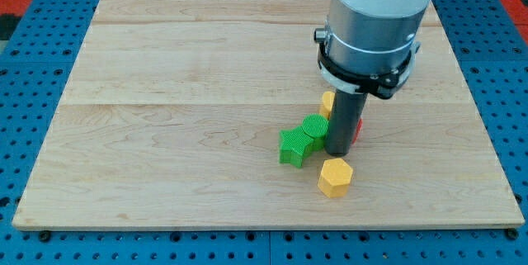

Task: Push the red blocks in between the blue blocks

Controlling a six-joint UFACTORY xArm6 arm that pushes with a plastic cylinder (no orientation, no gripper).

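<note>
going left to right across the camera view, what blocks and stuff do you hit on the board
green star block → green round block → my tip → red block, mostly hidden behind the rod. The two yellow blocks overlap the rod's span, so I leave them out.

From my remote seat the feed is bright and even — light seems to fall from overhead, soft rather than harsh. The wooden board (206, 92) shows no glare, its grain crisp out to the edges. Shadows are short and faint: a small dark patch hugs the yellow block (335, 177) at about 6 o'clock, another sits beneath the green blocks (300, 140). My arm's pale housing (381, 5) at 1 o'clock looks slightly washed out. Focus holds everywhere — no blur, no visible edge bending.
</note>
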